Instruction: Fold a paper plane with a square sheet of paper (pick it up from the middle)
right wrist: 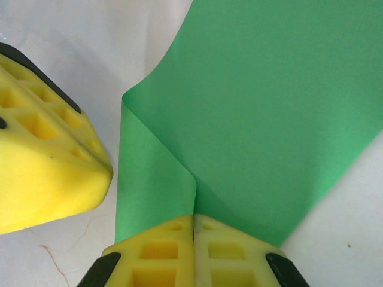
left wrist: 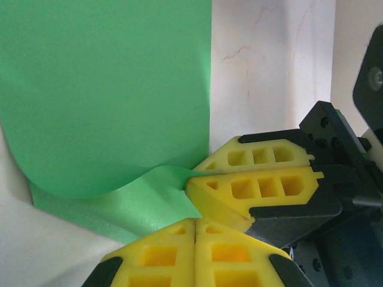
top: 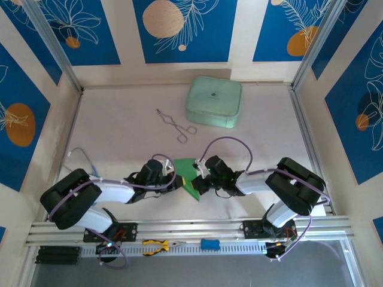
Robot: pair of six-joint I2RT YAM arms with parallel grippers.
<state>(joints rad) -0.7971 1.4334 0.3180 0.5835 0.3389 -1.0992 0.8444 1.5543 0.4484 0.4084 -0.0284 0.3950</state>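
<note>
Pale table [top: 119, 137]; mint-green case [top: 214, 101] (far side); metal tongs [top: 173, 124] near it; green paper [top: 190, 185] nearer

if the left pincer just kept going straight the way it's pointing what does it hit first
Probably the square sheet of paper: its curled edge lies right at the tips of the left pincer, with the right pincer clamped on it just beyond. Depth is unclear.

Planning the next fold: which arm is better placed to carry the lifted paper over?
Right. The right tool is shut on the curled green sheet; the left tool sits shut beside it, apparently gripping nothing.
</note>
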